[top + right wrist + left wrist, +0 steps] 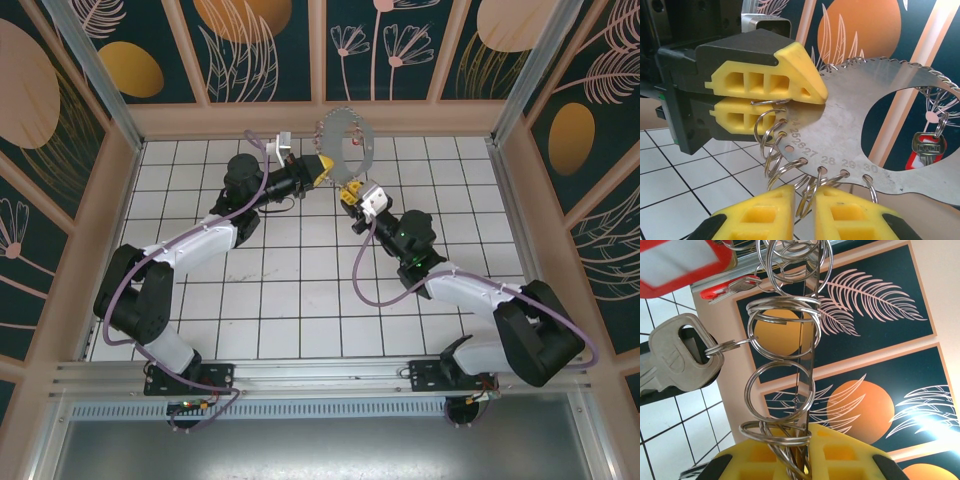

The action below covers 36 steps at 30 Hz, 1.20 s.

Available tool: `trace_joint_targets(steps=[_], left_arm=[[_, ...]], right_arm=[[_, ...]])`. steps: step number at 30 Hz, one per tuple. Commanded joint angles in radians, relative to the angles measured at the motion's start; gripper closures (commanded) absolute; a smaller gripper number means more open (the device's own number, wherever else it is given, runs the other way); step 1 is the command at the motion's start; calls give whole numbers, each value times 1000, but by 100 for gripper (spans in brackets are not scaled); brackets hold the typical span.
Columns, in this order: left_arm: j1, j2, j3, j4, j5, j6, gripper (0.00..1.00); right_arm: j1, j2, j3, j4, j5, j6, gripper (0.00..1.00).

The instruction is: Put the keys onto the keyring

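The keyring (pixel 333 128) is a flat metal hoop with numbered rim holes carrying split rings, held in the air near the back wall. My left gripper (pixel 325 168) is shut on its rim, and the plate (pixel 809 340) runs edge-on up from between those yellow fingers (pixel 807 440). In the right wrist view the same grip (pixel 814 97) clamps the plate (pixel 850 115). My right gripper (pixel 349 190) sits just below the rim, its jaws (pixel 805 200) nearly together around split rings hanging from holes 28 and 29. The keys are in view.
A silvery key (pixel 677 360) and a red tag (pixel 680 265) hang from the hoop's rings. Another key with a red tag (pixel 927 147) dangles on the far side. The patterned back wall (pixel 400 60) stands close behind, above the white tiled floor (pixel 300 300).
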Motion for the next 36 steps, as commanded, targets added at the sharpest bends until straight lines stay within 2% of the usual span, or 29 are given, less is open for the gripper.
trace_joint_targets(steps=[1, 11, 12, 15, 18, 20, 26, 28, 30, 33, 36], left_arm=[[-7, -36, -6, 44, 5, 26, 100], [-7, -51, -27, 32, -25, 48, 100], [-7, -55, -34, 19, -30, 59, 94], [-7, -69, -60, -24, -40, 113, 55], [-2, -96, -95, -86, -57, 195, 37], [11, -123, -131, -105, -62, 241, 30], [63, -268, -205, -295, -159, 492, 27], [75, -328, -222, -336, -213, 599, 26], [75, -388, -231, -362, -254, 766, 26], [75, -445, -249, -327, -243, 1003, 26], [68, -449, -278, -245, -159, 1179, 30]], right_arm=[[9, 6, 22, 55, 42, 16, 85], [10, -18, -4, 8, 39, 9, 97], [9, -23, -4, -16, 41, 0, 98], [0, -42, -2, -93, 38, -35, 100], [-24, -67, 2, -178, 19, -86, 100], [-51, -86, 13, -260, -20, -130, 100], [-130, -160, 61, -545, -143, -315, 100], [-159, -184, 80, -638, -206, -368, 100], [-192, -201, 113, -745, -280, -421, 100], [-213, -195, 177, -897, -354, -502, 100], [-220, -167, 230, -992, -435, -542, 100]])
